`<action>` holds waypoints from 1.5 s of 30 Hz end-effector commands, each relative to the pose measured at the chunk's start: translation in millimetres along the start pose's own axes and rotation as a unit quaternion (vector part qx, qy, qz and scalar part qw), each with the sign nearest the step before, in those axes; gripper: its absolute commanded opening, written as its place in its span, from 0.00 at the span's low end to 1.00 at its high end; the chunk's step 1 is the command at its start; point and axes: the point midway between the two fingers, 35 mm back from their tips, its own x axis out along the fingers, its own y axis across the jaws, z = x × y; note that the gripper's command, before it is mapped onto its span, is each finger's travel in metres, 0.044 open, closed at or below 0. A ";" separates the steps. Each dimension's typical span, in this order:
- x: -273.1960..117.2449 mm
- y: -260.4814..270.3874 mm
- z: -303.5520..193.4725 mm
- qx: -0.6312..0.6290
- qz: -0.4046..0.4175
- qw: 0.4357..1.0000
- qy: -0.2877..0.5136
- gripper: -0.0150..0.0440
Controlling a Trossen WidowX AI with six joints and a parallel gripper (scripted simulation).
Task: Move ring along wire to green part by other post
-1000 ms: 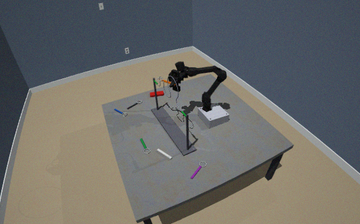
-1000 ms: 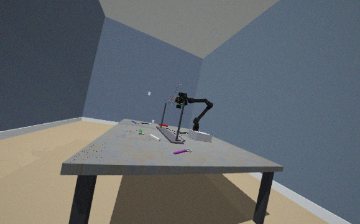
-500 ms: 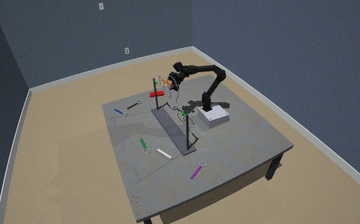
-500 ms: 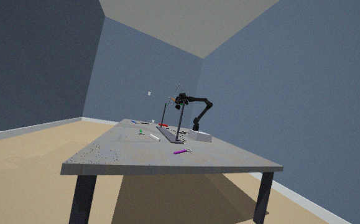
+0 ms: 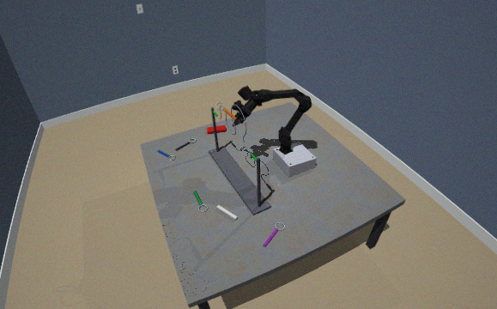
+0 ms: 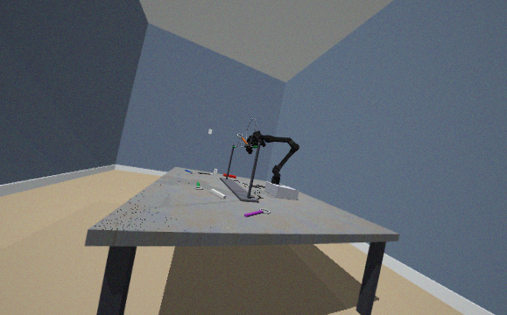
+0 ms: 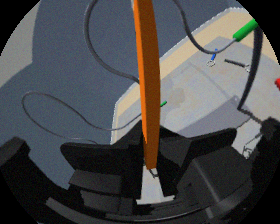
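My gripper (image 5: 236, 122) (image 7: 144, 122) is shut on the orange handle (image 5: 229, 113) (image 6: 244, 141) (image 7: 150, 75). The handle slants up from the fingers to the ring (image 5: 220, 106) (image 6: 240, 135), near the far post (image 5: 215, 135) (image 6: 230, 163) (image 7: 254, 70). The ring is above the wrist view. The far post bears a green part (image 5: 215, 113) (image 7: 245, 30); the near post (image 5: 258, 184) (image 6: 253, 175) bears the other green part (image 5: 253, 157) (image 7: 163, 104). The thin grey wire (image 6: 253, 119) (image 7: 86, 37) curves between them, close to the gripper. Ring-to-wire contact is too small to tell.
The posts stand on a dark base (image 5: 236, 176). A red block (image 5: 216, 130) lies behind the far post. Blue (image 5: 164, 154), black (image 5: 184, 145), green (image 5: 197, 198) and purple (image 5: 270, 237) handled rings and a white bar (image 5: 227, 212) lie on the table (image 5: 317, 219).
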 end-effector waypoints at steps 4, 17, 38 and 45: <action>0.4 -11.4 1.1 -0.075 -0.045 0.996 -0.006 0.00; -1.4 -32.8 7.3 -0.211 -0.130 0.969 -0.019 0.00; -11.1 -59.4 28.0 -0.414 -0.253 0.873 -0.042 0.00; -15.8 -65.4 37.2 -0.477 -0.289 0.828 -0.050 0.00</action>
